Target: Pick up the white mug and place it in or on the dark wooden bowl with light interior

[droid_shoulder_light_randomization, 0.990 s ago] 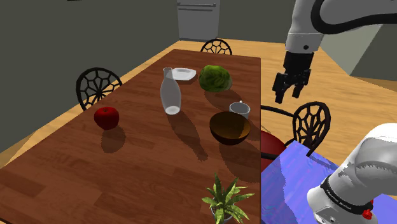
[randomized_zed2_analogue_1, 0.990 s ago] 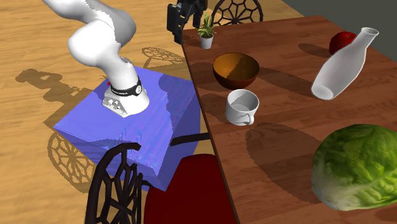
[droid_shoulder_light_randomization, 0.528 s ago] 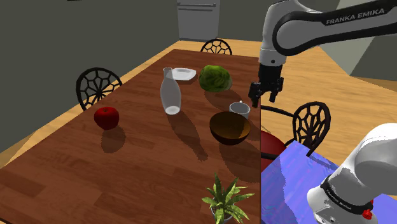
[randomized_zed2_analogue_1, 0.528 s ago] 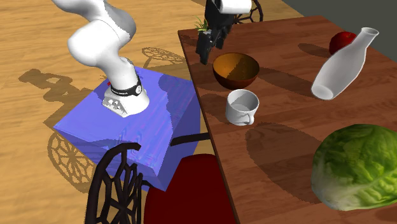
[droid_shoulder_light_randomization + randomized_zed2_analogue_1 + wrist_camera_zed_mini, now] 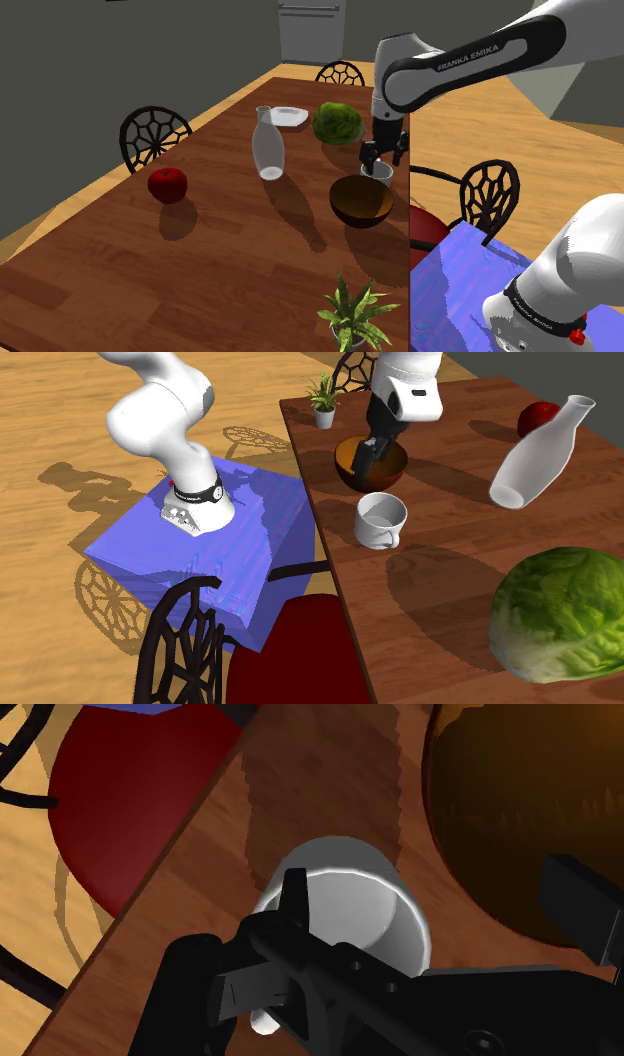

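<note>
The white mug (image 5: pixel 377 172) stands upright near the table's edge, handle away from the bowl, just beyond the bowl in the shoulder view. The dark wooden bowl (image 5: pixel 361 200) with a lighter brown inside (image 5: pixel 360 455) sits beside it, a small gap between them. My black gripper (image 5: pixel 383 158) hangs open a little above the mug, holding nothing. In the wrist view the mug (image 5: pixel 350 899) lies under the open gripper (image 5: pixel 440 899), with one finger (image 5: pixel 294 894) over the mug's rim and the other finger (image 5: pixel 580 904) over the bowl (image 5: pixel 510 794).
On the wooden table (image 5: pixel 200 270) are a pale carafe (image 5: pixel 267 146), a red apple (image 5: pixel 168 184), a lettuce head (image 5: pixel 337 122), a white dish (image 5: pixel 289 116) and a small potted plant (image 5: pixel 352 314). A red-seated chair (image 5: pixel 300 652) stands by the table edge beside the blue stand (image 5: pixel 470 290).
The arm has swung in from beyond the table's edge and come down over the mug. The fingers have stayed open. Mug and bowl have not moved.
</note>
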